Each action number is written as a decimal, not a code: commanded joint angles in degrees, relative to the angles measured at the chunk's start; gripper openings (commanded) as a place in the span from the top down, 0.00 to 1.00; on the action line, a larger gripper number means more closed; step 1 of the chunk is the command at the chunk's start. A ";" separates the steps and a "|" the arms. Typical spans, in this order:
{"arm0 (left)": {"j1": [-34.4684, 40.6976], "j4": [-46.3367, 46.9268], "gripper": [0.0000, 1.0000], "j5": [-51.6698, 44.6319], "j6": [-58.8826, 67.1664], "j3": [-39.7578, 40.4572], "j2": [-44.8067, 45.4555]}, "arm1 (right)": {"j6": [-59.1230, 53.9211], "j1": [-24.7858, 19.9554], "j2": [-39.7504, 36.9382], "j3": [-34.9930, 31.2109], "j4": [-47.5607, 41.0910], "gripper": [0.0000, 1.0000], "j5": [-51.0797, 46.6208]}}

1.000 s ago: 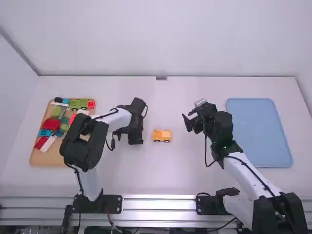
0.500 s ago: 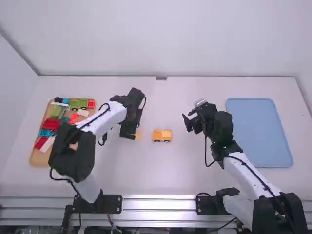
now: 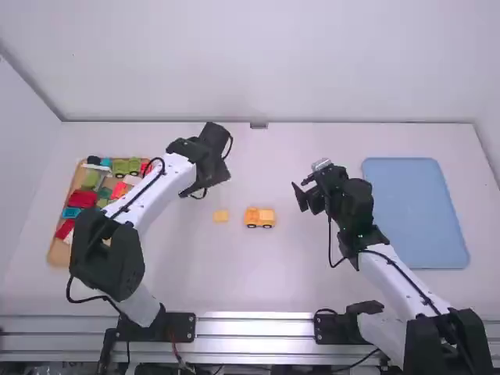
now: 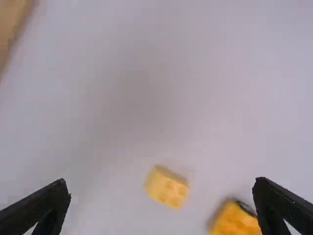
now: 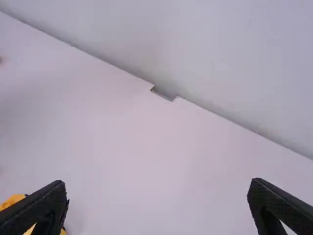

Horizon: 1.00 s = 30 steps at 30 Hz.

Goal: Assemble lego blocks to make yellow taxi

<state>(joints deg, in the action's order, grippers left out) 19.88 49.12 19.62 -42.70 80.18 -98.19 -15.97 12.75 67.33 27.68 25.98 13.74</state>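
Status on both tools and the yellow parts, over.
Left tool open, empty. Right tool open, empty. Yellow block loose on table, left of wheeled yellow piece.

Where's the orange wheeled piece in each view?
High view: wheeled piece mid-table, right of the small yellow block.
Left wrist view: wheeled piece between that block and the finger on the right.
Right wrist view: wheeled piece, partly behind the finger on the left.
Shared landmark: white tabletop.
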 commanded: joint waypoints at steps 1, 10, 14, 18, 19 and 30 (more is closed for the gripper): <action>-0.13 0.37 0.01 14.34 23.96 -0.87 -0.22 | 0.09 0.02 -1.01 -0.35 0.48 0.02 -0.24; 0.04 0.59 0.01 -1.49 66.34 -1.51 -0.22 | 0.13 0.04 -1.01 -0.35 0.68 0.02 -0.22; -1.22 1.99 0.01 -17.11 93.33 -2.19 -0.22 | 0.13 0.04 -1.01 -0.35 0.66 0.02 -0.09; -3.72 8.04 0.01 -32.96 120.91 -2.84 -0.22 | 0.13 0.04 -1.01 -0.35 0.90 0.02 -0.07; -3.87 8.22 0.01 -33.53 121.79 -2.86 -0.22 | 0.13 0.04 -1.01 -0.35 0.92 0.02 -0.07; -21.35 6.16 0.01 -68.32 143.23 -9.20 -0.22 | 0.13 0.04 -1.01 -0.35 1.29 0.02 -0.04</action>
<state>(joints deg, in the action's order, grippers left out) -0.25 54.76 -37.89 94.06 72.47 -98.19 -15.90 12.75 67.33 27.68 26.94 13.76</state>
